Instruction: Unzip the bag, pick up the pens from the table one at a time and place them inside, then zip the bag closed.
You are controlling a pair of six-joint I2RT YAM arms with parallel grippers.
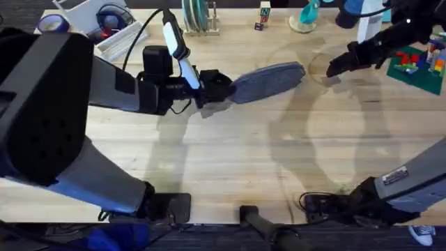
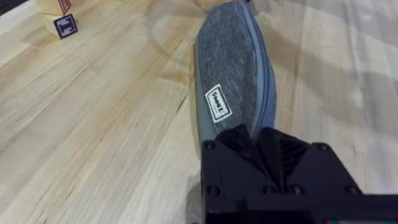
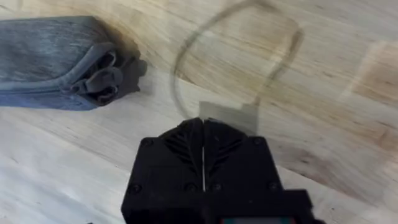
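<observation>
The bag (image 1: pixel 268 80), soft, light fabric likely to slide, lies flat on the tabletop (image 1: pixel 230 160), its near end pinched by the left fingers (image 2: pixel 261 146). The right fingers (image 3: pixel 203 140), pressed together and empty, hover beside the zipper pull (image 3: pixel 102 78), judged the best hold.

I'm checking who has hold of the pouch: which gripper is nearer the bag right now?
Left. The left gripper is at the bag's near end, apparently clamped on it. The right gripper is shut, apart from the bag's zipper-pull end.
</observation>
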